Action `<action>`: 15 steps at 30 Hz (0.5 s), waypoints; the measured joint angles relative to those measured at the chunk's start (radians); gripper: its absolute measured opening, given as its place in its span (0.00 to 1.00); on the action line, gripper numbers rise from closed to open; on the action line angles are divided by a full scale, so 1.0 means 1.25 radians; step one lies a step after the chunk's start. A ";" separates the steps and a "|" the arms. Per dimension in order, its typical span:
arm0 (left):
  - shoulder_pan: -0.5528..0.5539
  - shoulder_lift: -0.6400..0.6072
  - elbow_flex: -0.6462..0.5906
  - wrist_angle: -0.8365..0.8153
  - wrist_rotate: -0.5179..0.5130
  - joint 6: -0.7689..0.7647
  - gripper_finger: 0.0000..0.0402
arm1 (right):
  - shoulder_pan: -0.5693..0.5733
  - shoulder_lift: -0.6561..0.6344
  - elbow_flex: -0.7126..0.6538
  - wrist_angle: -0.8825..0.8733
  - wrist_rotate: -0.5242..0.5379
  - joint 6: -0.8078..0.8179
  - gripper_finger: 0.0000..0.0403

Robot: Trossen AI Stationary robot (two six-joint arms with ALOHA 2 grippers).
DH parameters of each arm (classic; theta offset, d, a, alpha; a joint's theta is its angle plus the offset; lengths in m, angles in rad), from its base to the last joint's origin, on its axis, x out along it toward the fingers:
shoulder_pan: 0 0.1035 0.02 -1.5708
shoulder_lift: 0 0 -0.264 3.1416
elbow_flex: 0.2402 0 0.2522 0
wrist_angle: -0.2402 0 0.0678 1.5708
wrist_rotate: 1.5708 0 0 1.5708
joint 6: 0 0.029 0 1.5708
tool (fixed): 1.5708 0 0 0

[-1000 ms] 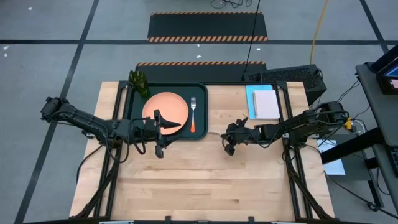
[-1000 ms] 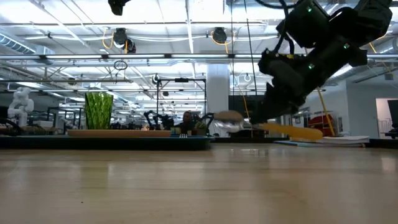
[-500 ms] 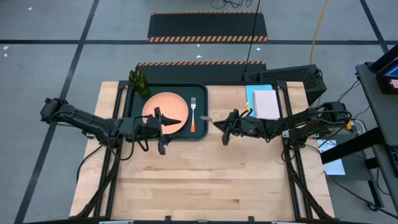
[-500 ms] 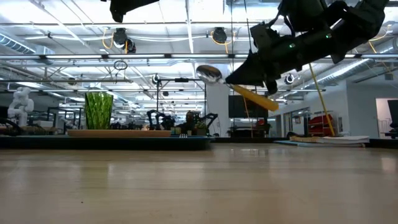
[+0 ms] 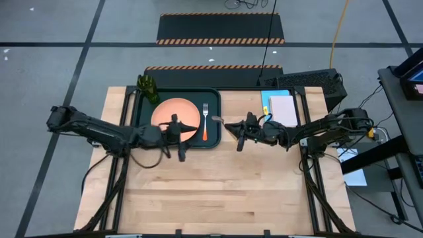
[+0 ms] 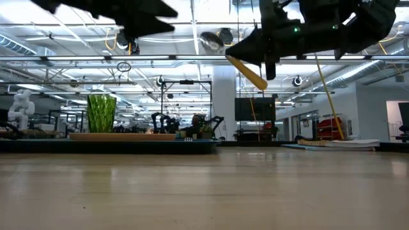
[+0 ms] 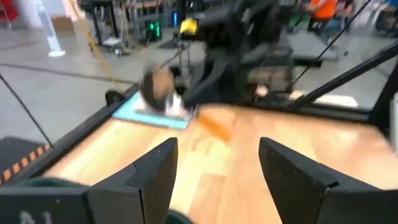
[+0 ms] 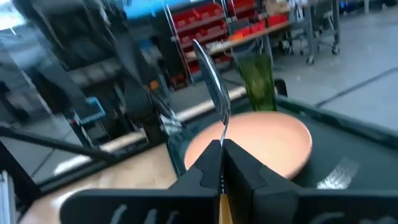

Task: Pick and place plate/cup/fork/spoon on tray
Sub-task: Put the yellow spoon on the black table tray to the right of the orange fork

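The dark tray (image 5: 213, 143) lies at the table's far left. On it rest the salmon plate (image 5: 173, 112) and the fork (image 5: 205, 123), handle toward the near edge. The green cup (image 5: 148, 88) stands at the tray's far left corner. My right gripper (image 5: 239, 134) hovers just right of the tray, shut on the spoon (image 6: 211, 41), whose bowl (image 5: 217, 119) reaches over the tray's right rim. My left gripper (image 5: 179, 138) hangs open over the tray's near edge beside the plate, with nothing between its fingers (image 7: 155, 177). My right gripper pinches the spoon between its two fingers where the silver stem (image 8: 222, 132) meets the orange handle. The fingers come level from the table's right, lying along the spoon. The spoon is lifted clear, tilted, bowl up and ahead, handle (image 6: 249, 71) slanting down behind the fingers.
A light blue sheet with a pale notepad (image 5: 282, 110) lies at the far right, a black box (image 5: 310, 82) behind it. The near half of the wooden table (image 5: 218, 192) is bare wood.
My right gripper has risen and gone toward the tray, tipping up from slanting down to level. The spoon has come up from just above the table, its bowl now raised high. My left gripper has sunk a little and gone toward the table's right edge.
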 joint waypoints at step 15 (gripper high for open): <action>0.114 0.289 0.000 0.405 0.300 -0.009 0.60 | 0.001 0.000 0.000 0.208 -0.106 -0.022 0.00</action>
